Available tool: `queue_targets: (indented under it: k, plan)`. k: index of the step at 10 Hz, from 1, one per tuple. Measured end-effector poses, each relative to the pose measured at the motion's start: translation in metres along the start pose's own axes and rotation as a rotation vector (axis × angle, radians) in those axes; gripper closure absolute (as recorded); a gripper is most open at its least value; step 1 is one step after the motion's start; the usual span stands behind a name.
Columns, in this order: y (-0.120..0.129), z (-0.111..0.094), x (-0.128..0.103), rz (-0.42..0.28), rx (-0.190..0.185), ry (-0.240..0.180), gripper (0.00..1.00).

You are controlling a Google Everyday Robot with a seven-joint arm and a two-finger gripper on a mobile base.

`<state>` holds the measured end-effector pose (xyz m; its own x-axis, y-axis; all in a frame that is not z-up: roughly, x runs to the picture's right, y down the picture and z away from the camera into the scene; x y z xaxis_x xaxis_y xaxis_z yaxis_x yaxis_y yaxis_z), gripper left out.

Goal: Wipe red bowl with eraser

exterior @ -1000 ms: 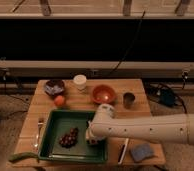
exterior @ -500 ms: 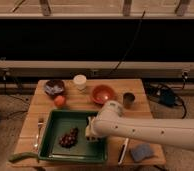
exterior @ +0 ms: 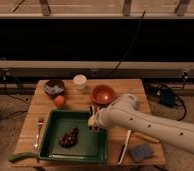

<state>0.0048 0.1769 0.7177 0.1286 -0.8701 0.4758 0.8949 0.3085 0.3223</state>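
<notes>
The red bowl (exterior: 103, 94) stands on the wooden table (exterior: 40, 107) at the back, right of centre. My white arm reaches in from the right. My gripper (exterior: 93, 119) hangs over the back right corner of the green tray (exterior: 82, 147), just in front of and left of the bowl, not touching it. A small pale patch shows at the gripper's tip. This patch is the eraser, held in the gripper.
A dark purplish bowl (exterior: 54, 87), a white cup (exterior: 80, 81) and an orange fruit (exterior: 59, 100) stand at the back left. Dark grapes (exterior: 68, 137) lie in the tray. A fork (exterior: 39, 132) lies left of it. A blue-grey sponge (exterior: 140, 152) and a long utensil (exterior: 124, 147) lie at the front right.
My gripper has moved from low over the tray's right side up and back toward the tray's back right corner, nearer the red bowl. The arm now covers the dark cup beside the bowl.
</notes>
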Motion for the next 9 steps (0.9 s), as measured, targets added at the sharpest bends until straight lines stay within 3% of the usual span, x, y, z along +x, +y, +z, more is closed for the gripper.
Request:
queue_targets:
  k: [7, 9]
  plan:
    - [0.001, 0.000, 0.004, 0.007, 0.006, 0.003, 1.00]
    - [0.008, -0.005, 0.016, 0.024, -0.008, 0.037, 1.00]
